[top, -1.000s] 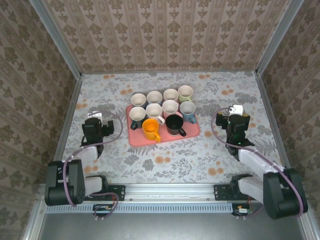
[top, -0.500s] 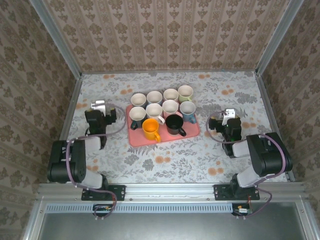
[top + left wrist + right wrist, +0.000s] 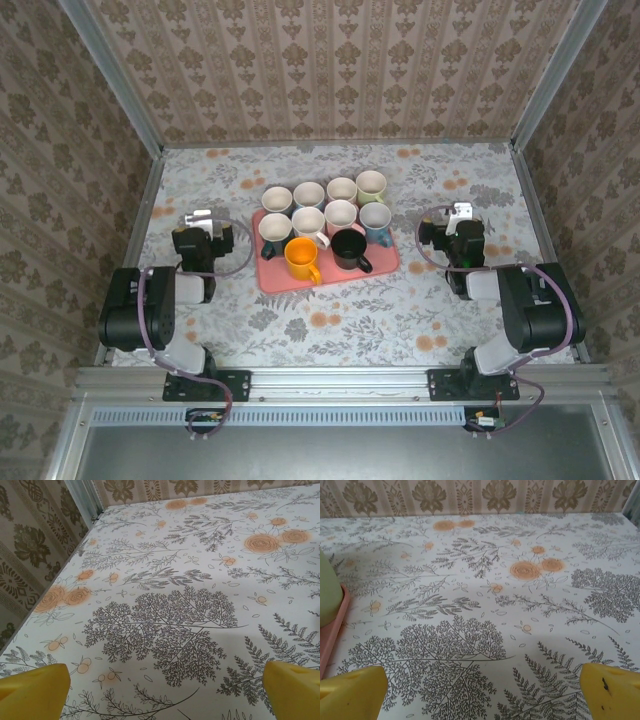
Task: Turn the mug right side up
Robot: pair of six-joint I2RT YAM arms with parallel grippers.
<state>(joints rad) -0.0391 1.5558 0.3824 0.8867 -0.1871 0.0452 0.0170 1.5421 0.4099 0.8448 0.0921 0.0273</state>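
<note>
Pink rectangular tray (image 3: 386, 268): lies flat at the middle of the table, between the two arms and apart from both.
Cluster of handled mugs (image 3: 341, 214): ten mugs crowd together in three rows. The far row of four stands at the tray's far edge, and I cannot tell whether those rest on it or just behind it.
Black handled mug (image 3: 349, 246): front row, just right of the orange one, with its handle toward the near right. Its top is evenly dark, so I cannot tell mouth from base.
Orange handled mug (image 3: 300, 256): front row, mouth up, handle pointing toward the near edge.
Other mugs: the white, cream and bluish ones show round pale insides, so they stand mouth up.
Left gripper (image 3: 198, 226): sits left of the tray, well apart from it. In its wrist view the yellow fingertips (image 3: 32, 687) sit in the two lower corners, spread wide, with bare cloth between them; it grasps nothing.
Right gripper (image 3: 462, 224): sits right of the tray, also apart from it. Its yellow fingertips (image 3: 350, 690) are likewise spread wide over bare cloth; it grasps nothing.
Pale green mug (image 3: 327, 592): at the left edge of the right wrist view, with the pink rim just beside it.
White floral tablecloth (image 3: 330, 335): printed with grey ferns and orange blossoms.
Beige patterned wallpaper (image 3: 330, 70): covers the back and side walls.
</note>
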